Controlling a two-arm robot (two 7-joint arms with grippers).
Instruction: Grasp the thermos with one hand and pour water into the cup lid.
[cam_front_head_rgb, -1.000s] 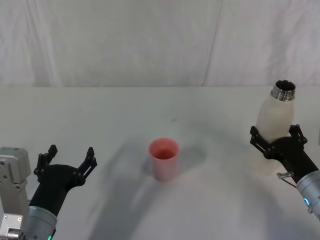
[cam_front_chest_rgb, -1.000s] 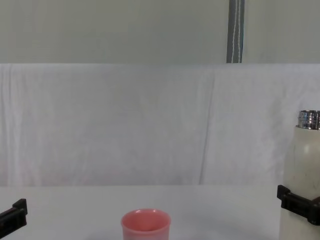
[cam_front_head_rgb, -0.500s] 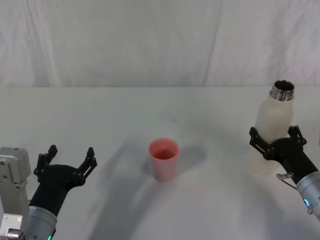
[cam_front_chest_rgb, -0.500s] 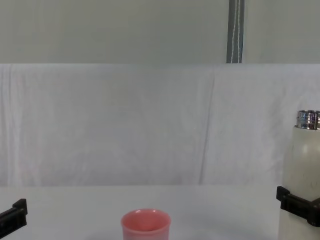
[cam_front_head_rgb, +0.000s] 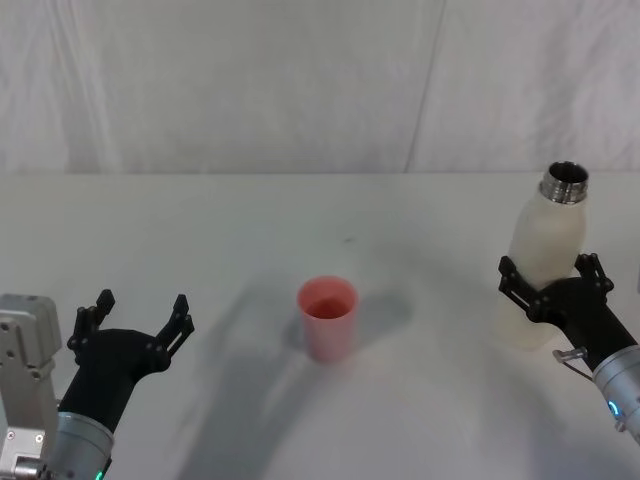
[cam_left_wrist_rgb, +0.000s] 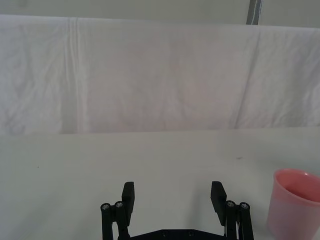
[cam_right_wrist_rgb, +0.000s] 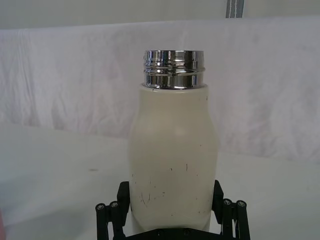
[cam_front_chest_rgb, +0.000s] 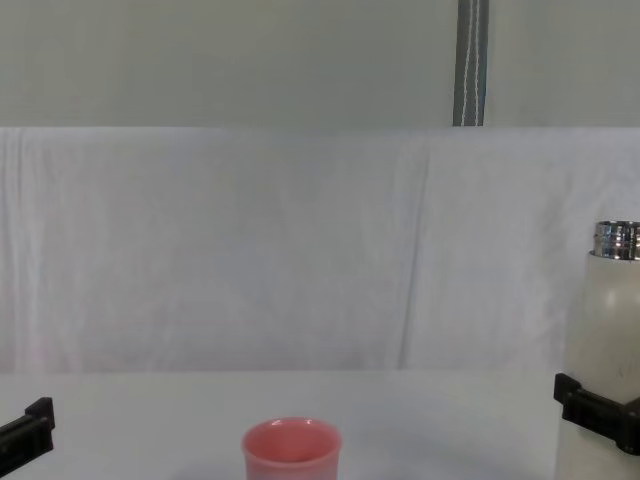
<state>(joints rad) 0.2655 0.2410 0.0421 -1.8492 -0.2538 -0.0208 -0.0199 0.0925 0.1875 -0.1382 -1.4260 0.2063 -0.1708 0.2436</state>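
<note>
The thermos (cam_front_head_rgb: 545, 262) stands upright at the right side of the table (cam_front_head_rgb: 250, 230), its steel neck uncapped. The right gripper (cam_front_head_rgb: 552, 285) stands open around its lower body, a finger on each side. Whether the base touches the table is hard to tell. The pink cup lid (cam_front_head_rgb: 328, 318) sits mid-table, well apart. The left gripper (cam_front_head_rgb: 137, 315) hovers spread wide at the near left.

There is one bottle (cam_front_head_rgb: 548, 258), cream-white with a steel neck, and one small pink cup (cam_front_head_rgb: 327, 318), so two loose things in all on one white table (cam_front_head_rgb: 250, 230). Two grippers are counted: the left gripper (cam_front_head_rgb: 135, 320) and the right gripper (cam_front_head_rgb: 552, 283), each with a pair of black fingers. Behind the table hangs one white cloth backdrop (cam_front_chest_rgb: 250, 250), with one metal pole (cam_front_chest_rgb: 472, 62) rising above it
</note>
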